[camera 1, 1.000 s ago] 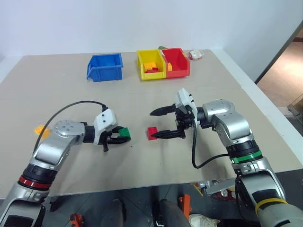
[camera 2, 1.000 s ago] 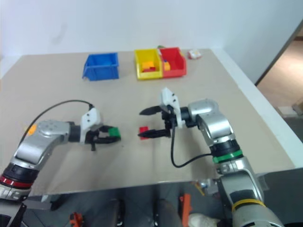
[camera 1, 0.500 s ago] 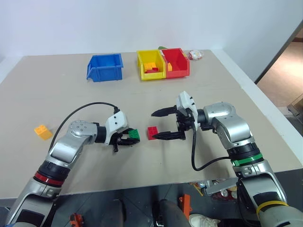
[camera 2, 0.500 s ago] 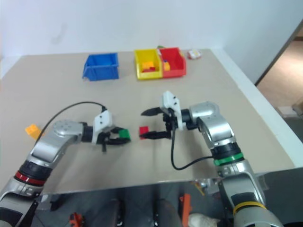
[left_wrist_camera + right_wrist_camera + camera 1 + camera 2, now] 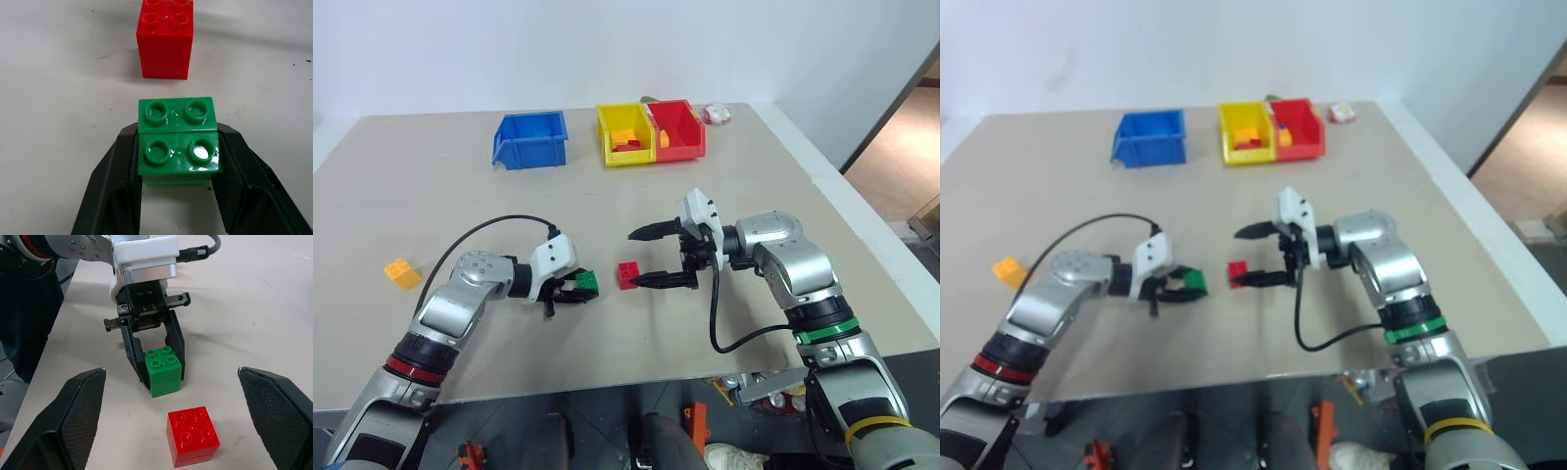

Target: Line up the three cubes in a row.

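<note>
Two cubes sit close, the green cube (image 5: pixel 587 282) set just beside the red cube (image 5: pixel 628 275) to start the row, left gripper (image 5: pixel 570 291) seemingly easing its clasp, right gripper (image 5: pixel 651 257) spread wide over red, orange-yellow cube (image 5: pixel 402 272) well apart.

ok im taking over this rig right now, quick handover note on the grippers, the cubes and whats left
Left gripper: fingers on either side of the green cube, which sits on the table just short of the red cube; whether the grip is tight or loosening is unclear.
Right gripper: open wide, empty, hovering by the red cube.
Orange-yellow cube: alone near the table's left edge, far from the other two.
Done: green and red sit side by side with a small gap.
Left: release green, then fetch the orange-yellow cube and set it in line with them.
</note>
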